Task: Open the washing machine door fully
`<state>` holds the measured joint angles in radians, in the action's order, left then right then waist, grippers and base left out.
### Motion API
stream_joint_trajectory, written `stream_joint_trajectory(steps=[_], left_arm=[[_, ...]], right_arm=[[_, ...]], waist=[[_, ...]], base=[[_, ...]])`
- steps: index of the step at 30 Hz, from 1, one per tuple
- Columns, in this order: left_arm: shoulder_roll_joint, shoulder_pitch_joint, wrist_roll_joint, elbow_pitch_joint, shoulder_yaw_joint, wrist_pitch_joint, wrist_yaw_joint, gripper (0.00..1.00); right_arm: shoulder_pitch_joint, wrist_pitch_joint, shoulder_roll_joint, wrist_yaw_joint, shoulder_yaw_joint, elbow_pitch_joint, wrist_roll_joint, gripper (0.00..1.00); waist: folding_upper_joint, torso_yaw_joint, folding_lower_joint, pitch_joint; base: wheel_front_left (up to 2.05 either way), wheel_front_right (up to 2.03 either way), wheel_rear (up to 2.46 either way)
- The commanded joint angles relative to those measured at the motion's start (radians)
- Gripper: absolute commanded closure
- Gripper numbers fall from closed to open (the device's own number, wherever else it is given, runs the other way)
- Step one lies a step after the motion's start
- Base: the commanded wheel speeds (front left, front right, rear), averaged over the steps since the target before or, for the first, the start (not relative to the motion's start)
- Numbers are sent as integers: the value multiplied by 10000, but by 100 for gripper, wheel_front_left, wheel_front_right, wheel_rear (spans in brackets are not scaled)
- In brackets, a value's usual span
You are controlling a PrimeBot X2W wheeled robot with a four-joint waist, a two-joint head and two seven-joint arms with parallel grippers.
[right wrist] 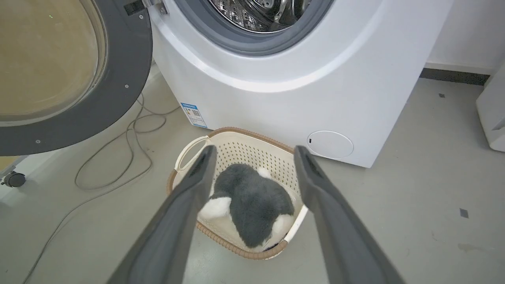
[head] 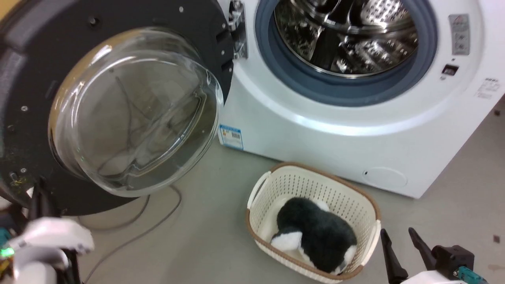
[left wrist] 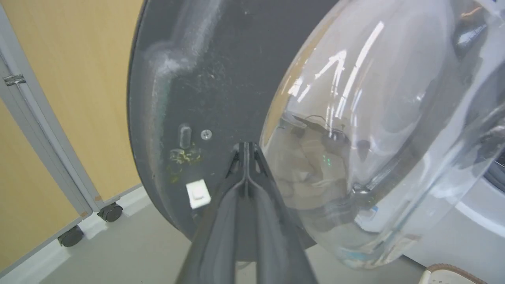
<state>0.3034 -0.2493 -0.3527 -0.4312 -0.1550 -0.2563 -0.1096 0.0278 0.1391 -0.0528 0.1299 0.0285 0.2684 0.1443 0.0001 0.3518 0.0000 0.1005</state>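
Observation:
The washing machine door [head: 31, 79] stands swung out to the left of the washing machine [head: 315, 130], its matte black inner face and bulging glass bowl [head: 134, 110] turned toward me. Its metal hinge [head: 238, 29] sits beside the grey gasket and steel drum [head: 347, 35]. My left gripper [left wrist: 245, 146] is shut with nothing in it, its tips at the door's black inner face [left wrist: 205, 79] just left of the glass. In the head view that left gripper [head: 39, 193] is at the door's lower edge. My right gripper [head: 402, 244] hangs open, high over the floor; its fingers [right wrist: 197, 177] frame the basket.
A cream basket [head: 315, 173] holding a black-and-white plush toy [head: 315, 232] stands on the floor before the machine. A loose cable [right wrist: 118, 157] lies under the door. A yellow partition on castors [left wrist: 59, 98] stands behind the door. A white appliance [right wrist: 493, 114] is at the far right.

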Motion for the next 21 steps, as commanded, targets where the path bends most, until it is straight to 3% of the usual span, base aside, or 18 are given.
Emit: stream_joint_trajectory(steps=[1, 13, 21], left_arm=[[-191, 474, 162, 335, -44, -54, 22, 0], [-1382, 3402, 710, 2783, 607, 58, -93, 0], [-1557, 4053, 1169, 3463, 1628, 432, 147, 0]], right_arm=[[23, 118, 26, 8, -49, 84, 81, 0], [273, 382, 26, 8, -342, 4, 186, 0], [401, 301, 26, 8, -335, -569, -127, 0]], waist=[[-1, -83, 0, -277], [-1, -645, 0, -1059], [-1, -1280, 0, -1233]], base=[[0, 0, 0], [0, 0, 0], [0, 0, 0]])
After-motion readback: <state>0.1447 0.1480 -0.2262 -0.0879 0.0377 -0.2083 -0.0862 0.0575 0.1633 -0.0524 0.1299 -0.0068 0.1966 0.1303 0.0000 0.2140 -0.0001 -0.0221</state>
